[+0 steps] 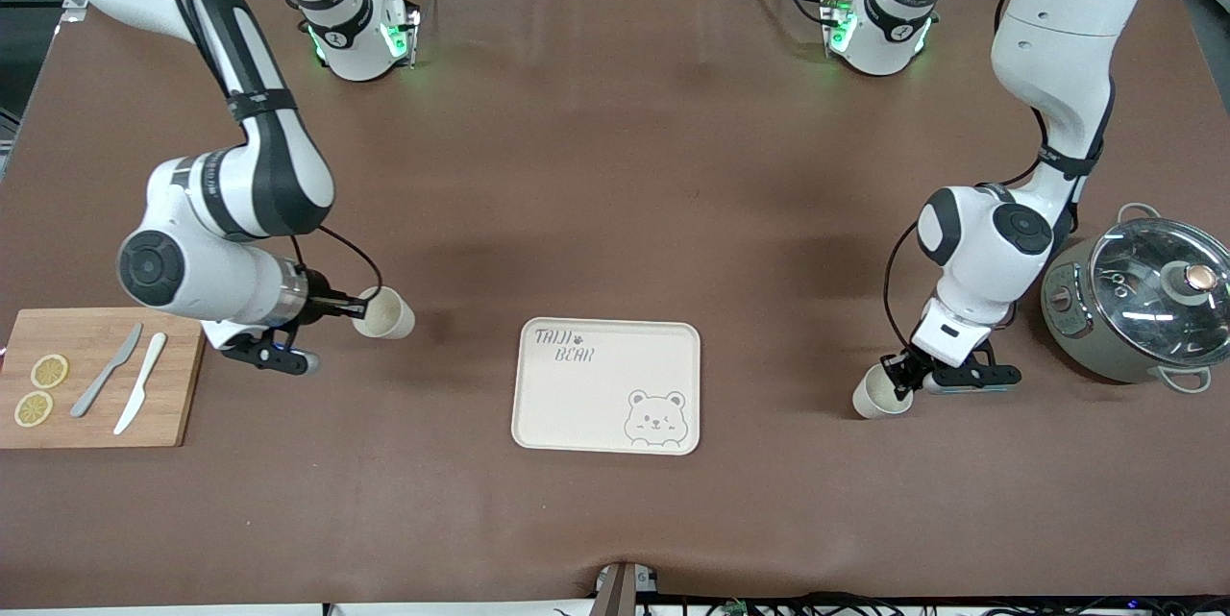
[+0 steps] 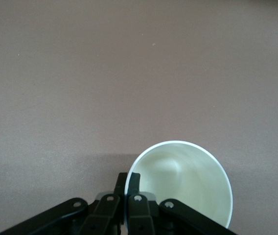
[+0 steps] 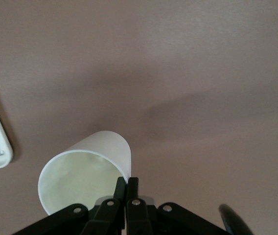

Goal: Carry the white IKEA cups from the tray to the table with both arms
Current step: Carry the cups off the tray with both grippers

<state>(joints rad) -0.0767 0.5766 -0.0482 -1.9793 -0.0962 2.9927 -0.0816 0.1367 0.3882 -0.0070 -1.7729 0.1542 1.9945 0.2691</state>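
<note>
Your right gripper [image 1: 357, 309] is pinched tight on the rim of one white cup [image 1: 384, 313], holding it tilted above the table between the cutting board [image 1: 96, 381] and the cream tray [image 1: 607, 385]; your left gripper [image 1: 901, 383] is clamped on the rim of the other cup [image 1: 876, 395] (one finger inside, one outside), low over the table between the tray and the pot [image 1: 1139, 301].
</note>
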